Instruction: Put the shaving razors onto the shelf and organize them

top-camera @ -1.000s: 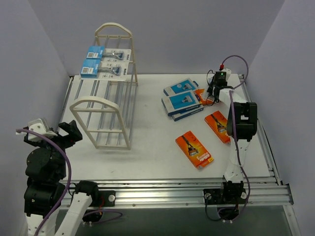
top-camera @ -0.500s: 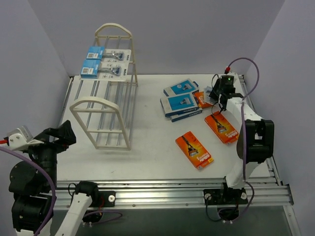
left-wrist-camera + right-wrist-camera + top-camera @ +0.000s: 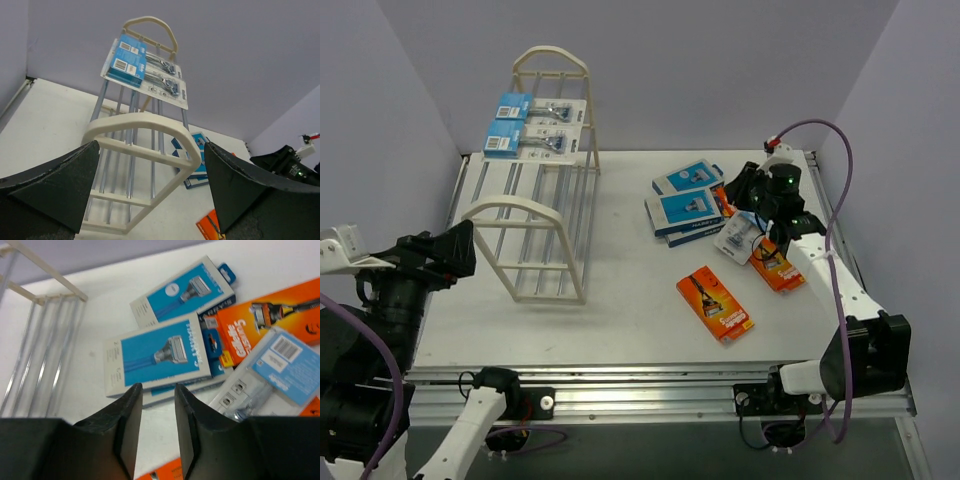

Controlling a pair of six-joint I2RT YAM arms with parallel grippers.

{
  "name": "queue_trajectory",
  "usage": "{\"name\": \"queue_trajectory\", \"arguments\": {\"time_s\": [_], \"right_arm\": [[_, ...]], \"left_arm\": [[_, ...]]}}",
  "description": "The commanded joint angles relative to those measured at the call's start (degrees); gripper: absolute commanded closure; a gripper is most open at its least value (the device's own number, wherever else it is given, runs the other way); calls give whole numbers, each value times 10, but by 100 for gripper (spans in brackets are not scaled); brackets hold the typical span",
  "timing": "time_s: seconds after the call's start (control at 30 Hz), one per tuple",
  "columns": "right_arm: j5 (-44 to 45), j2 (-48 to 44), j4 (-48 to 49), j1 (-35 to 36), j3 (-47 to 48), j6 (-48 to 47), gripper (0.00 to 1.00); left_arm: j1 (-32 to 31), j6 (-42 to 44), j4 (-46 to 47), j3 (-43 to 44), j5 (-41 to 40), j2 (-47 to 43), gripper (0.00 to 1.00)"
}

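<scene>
The cream-white shelf (image 3: pixel 515 206) stands at the left, with two white blister cards (image 3: pixel 535 128) on its top tier at the far end. It also shows in the left wrist view (image 3: pixel 145 120), cards (image 3: pixel 145 70) included. Blue-and-white boxes (image 3: pixel 685 207) lie stacked at the right. Orange boxes (image 3: pixel 715 305) lie near them. A loose blister card (image 3: pixel 738 238) rests partly on an orange box (image 3: pixel 778 270). My right gripper (image 3: pixel 738 190) hovers over the boxes (image 3: pixel 157 352), slightly open and empty (image 3: pixel 157 387), with the card (image 3: pixel 280 367) beside it. My left gripper (image 3: pixel 445 258) is wide open (image 3: pixel 150 190) before the shelf's near arch.
Grey walls close in the table at the left, back and right. A metal rail (image 3: pixel 670 385) runs along the near edge. A purple cable (image 3: pixel 835 200) loops over the right arm. A third orange box (image 3: pixel 270 315) lies under the card.
My right arm has swung outward and its gripper now sits over the box pile. The loose blister card now lies nearer, on the orange box. My left arm has risen.
</scene>
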Motion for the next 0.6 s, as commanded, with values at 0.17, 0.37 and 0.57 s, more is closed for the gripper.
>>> {"name": "queue_trajectory", "arguments": {"time_s": [0.17, 0.37, 0.57], "right_arm": [[116, -21, -64, 7, -76, 34, 59], [164, 17, -60, -13, -80, 48, 59], [167, 67, -41, -22, -70, 54, 58]], "left_arm": [[-3, -15, -4, -6, 84, 22, 6], [-3, -6, -25, 1, 105, 35, 6], [-3, 17, -43, 4, 105, 34, 6]]}}
